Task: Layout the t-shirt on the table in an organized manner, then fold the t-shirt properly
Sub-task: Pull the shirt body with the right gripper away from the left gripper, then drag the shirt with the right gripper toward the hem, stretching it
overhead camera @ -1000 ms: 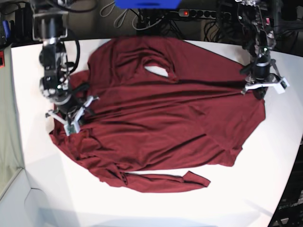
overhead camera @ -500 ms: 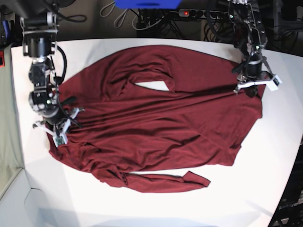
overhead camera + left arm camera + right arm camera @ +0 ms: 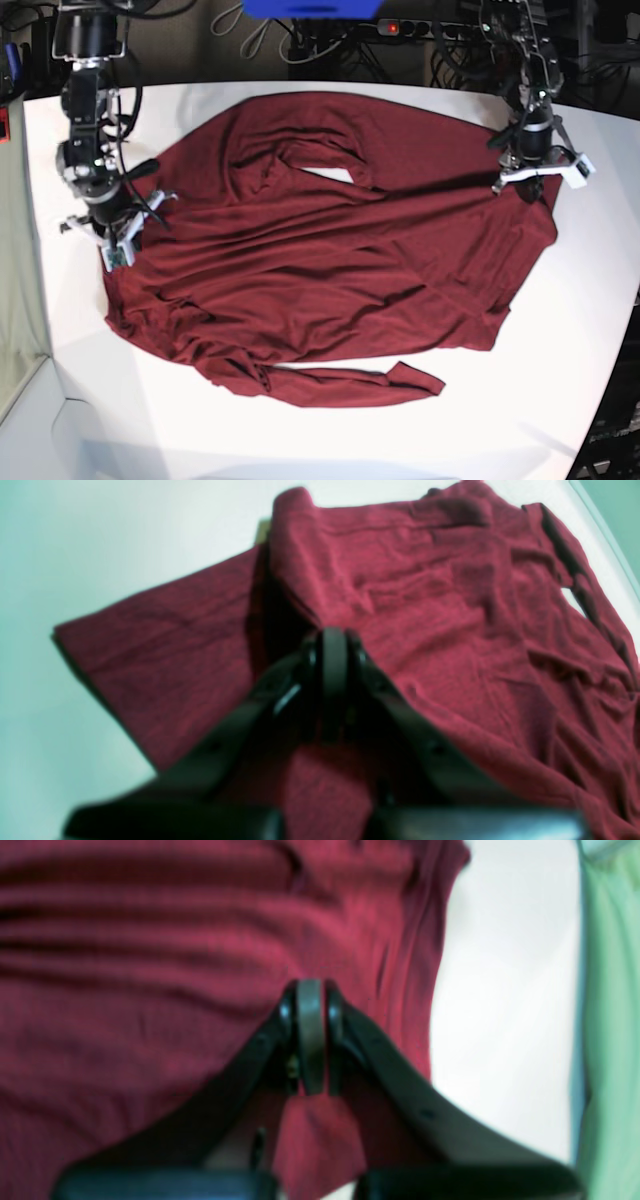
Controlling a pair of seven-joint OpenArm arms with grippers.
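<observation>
Both sets of fingers pinch shirt (image 3: 330,260) fabric: left fingers (image 3: 535,180) at upper right, right fingers (image 3: 118,232) at far left. The shirt sprawls wrinkled across the bench (image 3: 520,400). Spreading step; next, I'd judge, pull outward to flatten.

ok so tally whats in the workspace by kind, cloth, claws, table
t-shirt (dark red cloth): 1
claws: 2, left claw and right claw, both shut on the t-shirt
table (white): 1
total: 4
</observation>
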